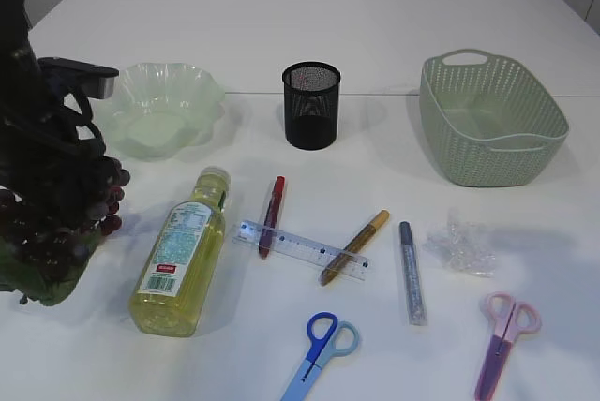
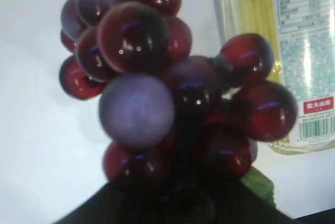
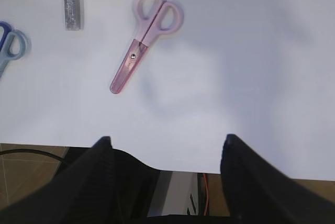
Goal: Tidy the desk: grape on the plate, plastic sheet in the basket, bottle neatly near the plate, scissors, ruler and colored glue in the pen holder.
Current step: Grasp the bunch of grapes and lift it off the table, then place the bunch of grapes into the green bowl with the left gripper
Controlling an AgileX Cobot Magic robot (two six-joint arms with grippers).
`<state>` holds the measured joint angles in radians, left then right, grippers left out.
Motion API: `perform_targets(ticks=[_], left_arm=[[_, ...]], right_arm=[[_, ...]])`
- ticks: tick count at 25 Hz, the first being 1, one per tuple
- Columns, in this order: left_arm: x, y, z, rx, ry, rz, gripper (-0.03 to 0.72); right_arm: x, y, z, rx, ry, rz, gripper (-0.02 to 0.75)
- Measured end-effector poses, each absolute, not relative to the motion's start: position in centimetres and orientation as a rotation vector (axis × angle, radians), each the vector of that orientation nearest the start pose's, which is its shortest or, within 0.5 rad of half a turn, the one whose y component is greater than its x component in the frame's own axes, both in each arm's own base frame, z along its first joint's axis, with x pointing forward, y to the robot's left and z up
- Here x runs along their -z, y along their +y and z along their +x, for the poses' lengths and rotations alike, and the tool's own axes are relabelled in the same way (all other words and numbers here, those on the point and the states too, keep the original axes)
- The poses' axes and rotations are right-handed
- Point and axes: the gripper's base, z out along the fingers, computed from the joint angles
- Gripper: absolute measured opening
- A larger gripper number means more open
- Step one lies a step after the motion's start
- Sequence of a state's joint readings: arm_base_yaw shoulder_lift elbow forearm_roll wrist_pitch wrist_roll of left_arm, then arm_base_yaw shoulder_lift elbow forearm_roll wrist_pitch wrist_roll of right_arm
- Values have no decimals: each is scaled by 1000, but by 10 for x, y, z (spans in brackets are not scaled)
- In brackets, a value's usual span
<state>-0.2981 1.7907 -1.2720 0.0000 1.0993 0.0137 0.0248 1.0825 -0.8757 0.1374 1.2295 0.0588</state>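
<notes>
Table (image 1: 281, 36): we see a white top carrying everything.
Basket (image 1: 492, 120): it stands at the far right, green, upright.
Left arm (image 1: 37, 139): we find it at the left edge, over the table near the plate.
Plate (image 1: 159, 106): pale green and wavy-rimmed, far left, just behind the arm.
Bottle (image 1: 183, 251): it lies on its side, cap pointing away, just right of the grapes.
Grapes (image 2: 167, 93): dark red bunch; we see it hanging from the left gripper (image 2: 172, 203), whose fingers clench its stem end.
Holder (image 1: 311, 106): black mesh, upright, between plate and basket.
Ruler (image 1: 300, 249): clear, flat, with two glue pens (image 1: 270, 218) lying across it.
Scissors (image 3: 146, 35): the pink pair lies shut, front right; a blue pair sits near it to the left.
Sheet (image 1: 461, 246): crumpled, clear, in front of the basket.
Right gripper (image 3: 167, 148): we see its fingers spread apart, grasping nothing, over the table's near edge.
</notes>
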Motion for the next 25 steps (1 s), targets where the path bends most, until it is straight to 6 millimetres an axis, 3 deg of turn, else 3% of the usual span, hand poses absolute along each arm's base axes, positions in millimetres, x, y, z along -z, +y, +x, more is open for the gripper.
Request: perform_targets(ticks=[10,20,25], left_arm=[[-277,-94,313,37,2937,442,155],[-350,-92,331,74,2724,372,155],[-366,-80,338,73,2660,309,155]], right_arm=[[-294,15,173,-188,2918,88,500],[-294,14,173,-179,2918,86,499],[-295,14,173,-176,2916,85,499]])
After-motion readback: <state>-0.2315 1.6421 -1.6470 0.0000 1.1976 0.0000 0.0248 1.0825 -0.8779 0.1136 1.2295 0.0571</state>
